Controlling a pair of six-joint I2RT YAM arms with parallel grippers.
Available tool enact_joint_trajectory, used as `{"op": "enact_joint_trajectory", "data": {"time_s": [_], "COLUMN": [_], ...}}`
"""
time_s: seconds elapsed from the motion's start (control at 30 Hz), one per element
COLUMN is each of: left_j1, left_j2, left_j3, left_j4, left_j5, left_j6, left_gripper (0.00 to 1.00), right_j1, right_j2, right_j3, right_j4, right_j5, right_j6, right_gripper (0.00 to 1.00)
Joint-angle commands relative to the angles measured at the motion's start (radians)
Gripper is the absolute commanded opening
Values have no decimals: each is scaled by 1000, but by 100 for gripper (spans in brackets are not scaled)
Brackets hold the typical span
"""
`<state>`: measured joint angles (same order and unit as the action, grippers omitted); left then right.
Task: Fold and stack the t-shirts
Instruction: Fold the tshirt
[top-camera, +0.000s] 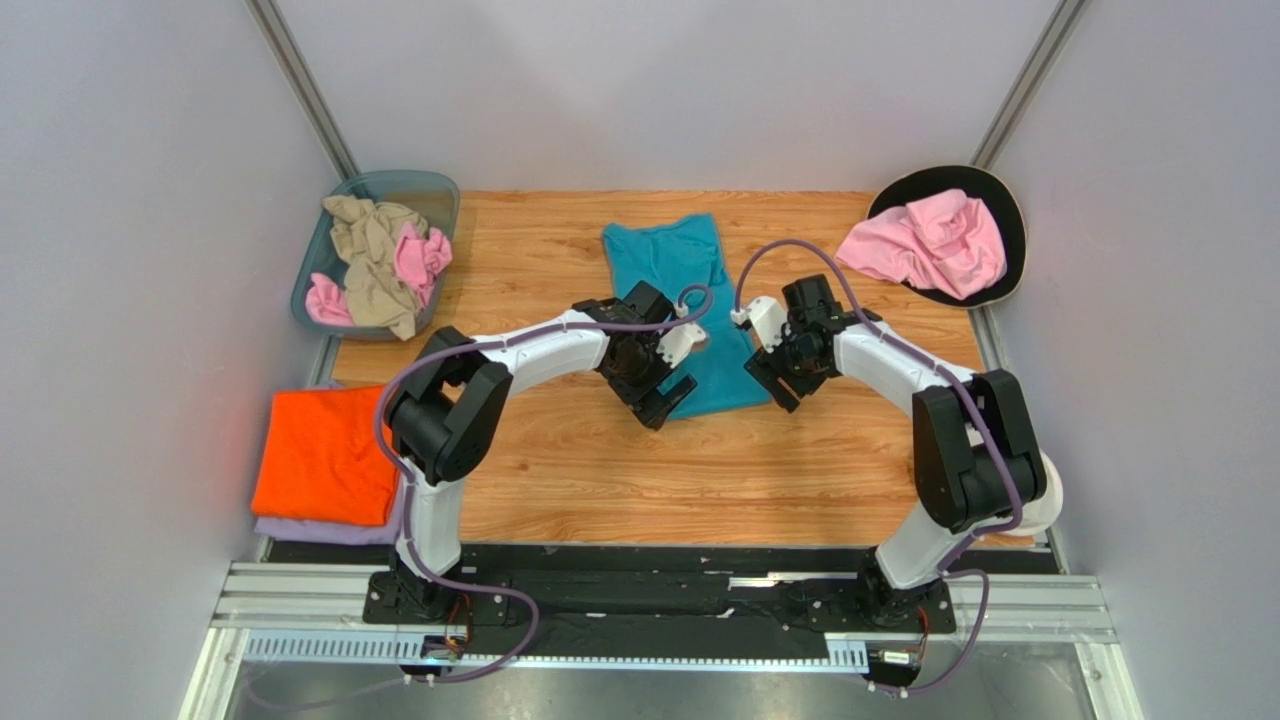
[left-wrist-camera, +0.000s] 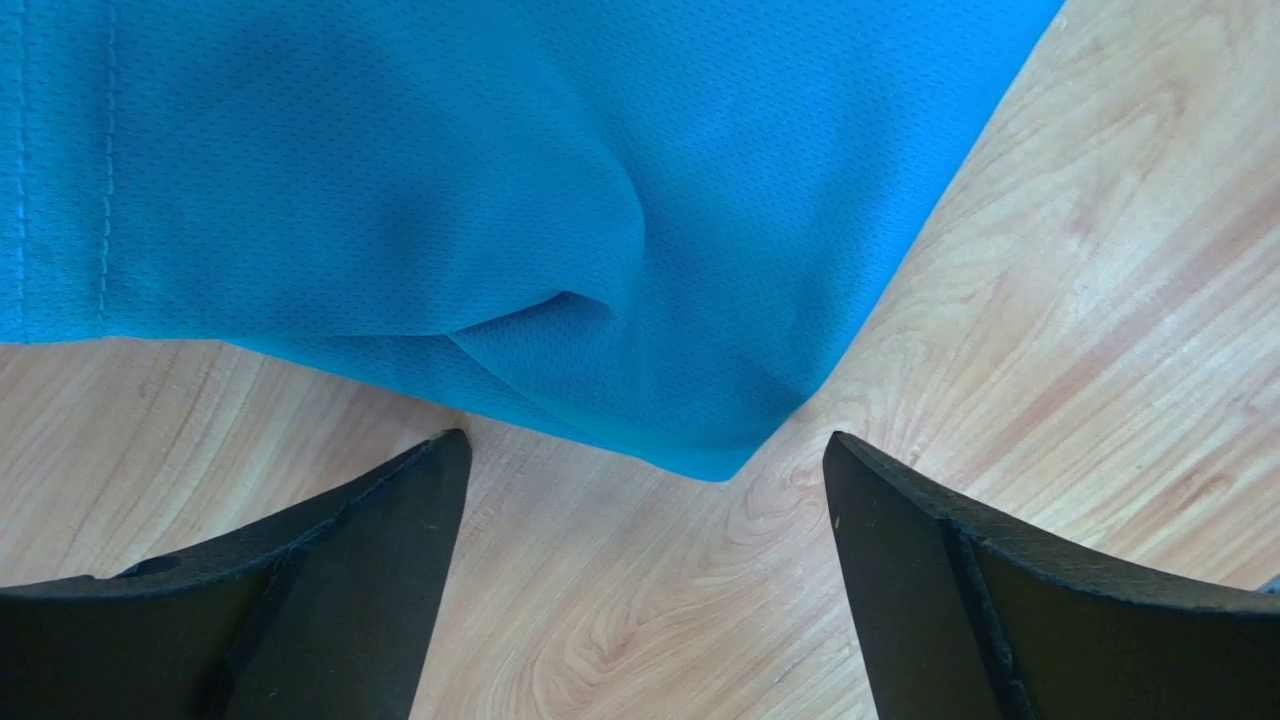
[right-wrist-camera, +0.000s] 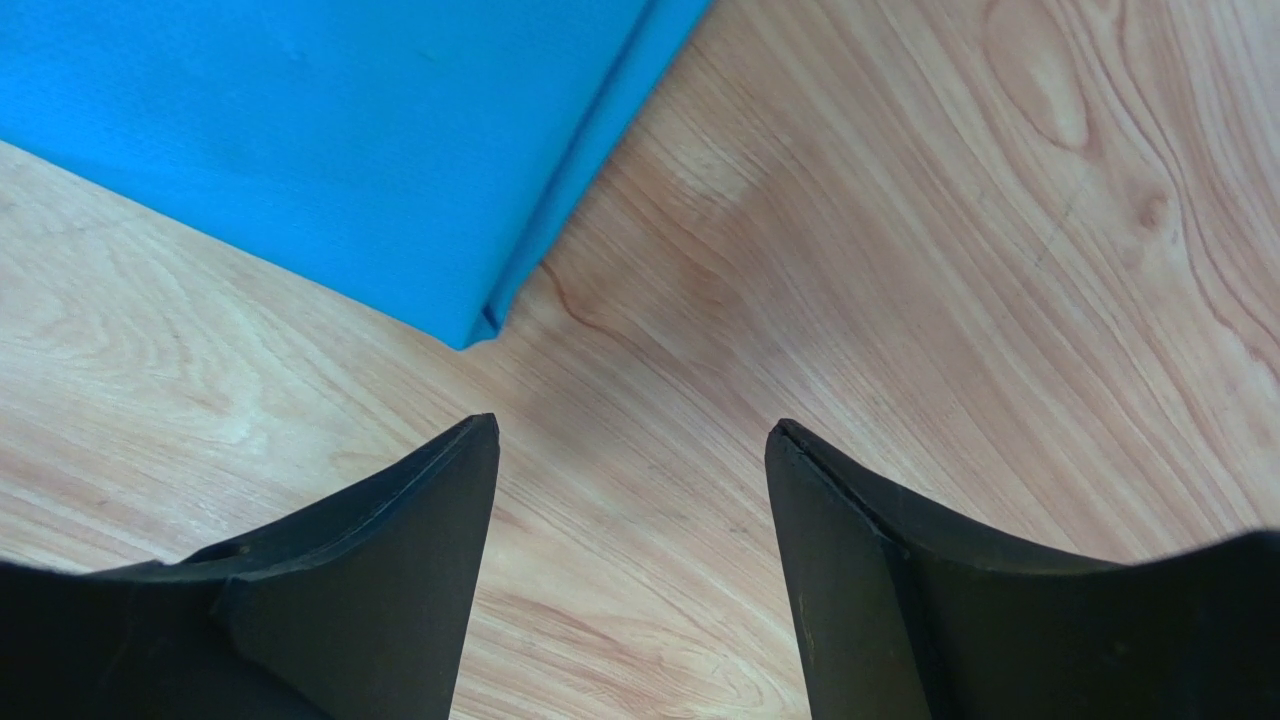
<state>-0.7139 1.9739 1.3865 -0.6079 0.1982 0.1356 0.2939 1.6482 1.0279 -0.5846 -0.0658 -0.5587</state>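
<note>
Teal t-shirt (top-camera: 672, 263) lies folded into a long strip in the middle of the wooden worktop (top-camera: 586, 473). The left hand (left-wrist-camera: 646, 450) hovers at the strip's near left corner, jaws spread wide and empty, with the cloth's tip just ahead of the fingertips. The right hand (right-wrist-camera: 631, 432) hangs at the near right corner, its jaws also apart over bare wood. Well to the left, the orange t-shirt (top-camera: 323, 450) rests on the lavender t-shirt (top-camera: 323, 530).

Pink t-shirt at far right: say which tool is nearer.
Right. The right tool sits left of the pink t-shirt, on its near side; the left tool is farther left, at the teal t-shirt's near end.
</note>
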Motion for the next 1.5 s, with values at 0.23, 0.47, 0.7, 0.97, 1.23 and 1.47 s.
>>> {"op": "enact_joint_trajectory", "data": {"time_s": [0.23, 0.47, 0.7, 0.97, 1.23, 1.47], "left_j1": [-67, -110, -110, -107, -82, -75], "left_j2": [48, 66, 59, 28, -17, -58], "left_j3": [48, 45, 8, -40, -72, -101], "left_j4": [-10, -6, 3, 26, 33, 33], "left_j5": [-121, -167, -172, -183, -143, -109], "left_j6": [-1, 7, 21, 62, 96, 139], "left_gripper": [91, 82, 60, 20, 0, 0], "right_j1": [-27, -25, -27, -27, -27, -4], "right_j2": [-18, -13, -16, -10, -37, -39], "right_j3": [24, 12, 6, -8, -31, -22], "right_j4": [29, 32, 37, 28, 2, -23], "right_j5": [-57, -62, -66, -80, -155, -204], "right_j6": [-9, -12, -10, -13, -18, -21], "right_gripper": [69, 69, 68, 68, 68, 67]}}
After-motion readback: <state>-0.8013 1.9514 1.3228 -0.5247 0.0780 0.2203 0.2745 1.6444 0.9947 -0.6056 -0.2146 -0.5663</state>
